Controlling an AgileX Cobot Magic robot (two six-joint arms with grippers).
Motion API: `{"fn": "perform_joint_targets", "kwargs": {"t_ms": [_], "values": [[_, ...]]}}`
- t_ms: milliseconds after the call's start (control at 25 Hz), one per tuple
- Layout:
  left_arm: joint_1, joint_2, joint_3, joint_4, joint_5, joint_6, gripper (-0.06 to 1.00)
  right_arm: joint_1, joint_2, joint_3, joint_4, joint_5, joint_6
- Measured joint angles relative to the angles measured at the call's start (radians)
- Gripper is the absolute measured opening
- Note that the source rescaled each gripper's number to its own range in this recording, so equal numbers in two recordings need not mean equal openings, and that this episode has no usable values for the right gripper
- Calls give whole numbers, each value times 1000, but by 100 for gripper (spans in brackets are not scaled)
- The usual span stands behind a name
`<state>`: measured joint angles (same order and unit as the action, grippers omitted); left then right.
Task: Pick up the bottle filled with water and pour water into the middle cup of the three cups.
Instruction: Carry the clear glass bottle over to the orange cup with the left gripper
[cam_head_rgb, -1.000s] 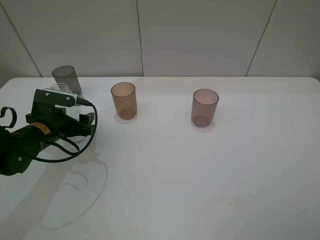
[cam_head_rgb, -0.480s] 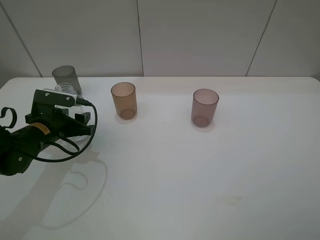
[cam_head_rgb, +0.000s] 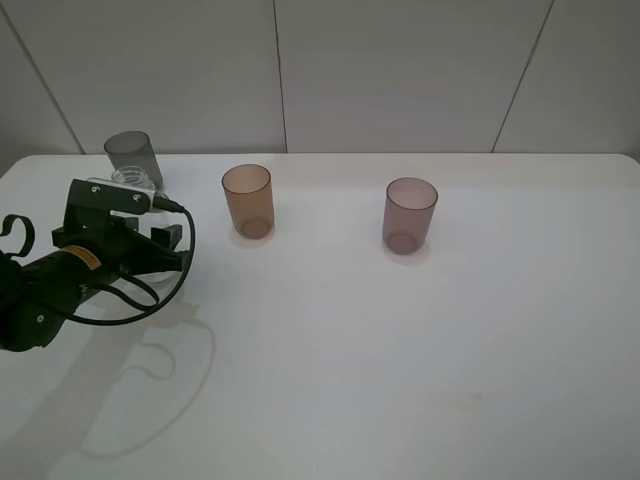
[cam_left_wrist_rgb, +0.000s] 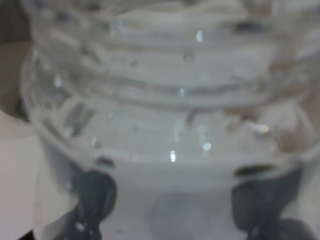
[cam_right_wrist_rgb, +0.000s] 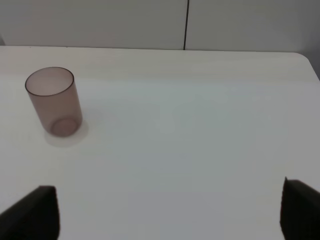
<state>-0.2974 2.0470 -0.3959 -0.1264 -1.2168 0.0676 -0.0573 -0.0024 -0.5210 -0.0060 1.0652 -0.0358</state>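
White table (cam_head_rgb: 400, 350) runs below pale wall panels. Well left of the middle cup (cam_head_rgb: 247, 200), the left gripper (cam_head_rgb: 145, 250) is clamped on the bottle (cam_head_rgb: 133, 180). The right gripper (cam_right_wrist_rgb: 165, 210) gapes wide, holding nothing. A grey cup (cam_head_rgb: 130, 152) stands far left of the middle cup and further back, and a mauve cup (cam_head_rgb: 410, 214) stands well to its right.

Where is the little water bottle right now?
In the high view the bottle is at the table's far left, directly in front of the smoky grey cup, mostly hidden behind the left arm.
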Motion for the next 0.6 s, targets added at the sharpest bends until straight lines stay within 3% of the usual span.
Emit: {"fn": "perform_joint_targets", "kwargs": {"t_ms": [240, 360, 480, 600], "values": [[0, -57, 11, 68, 28, 0, 2, 0, 0, 0, 0, 0, 0], [0, -150, 12, 57, 37, 1, 2, 0, 0, 0, 0, 0, 0], [0, -242, 8, -9, 127, 48, 2, 0, 0, 0, 6, 0, 0], [0, -331, -17, -40, 279, 149, 2, 0, 0, 0, 0, 0, 0]]}}
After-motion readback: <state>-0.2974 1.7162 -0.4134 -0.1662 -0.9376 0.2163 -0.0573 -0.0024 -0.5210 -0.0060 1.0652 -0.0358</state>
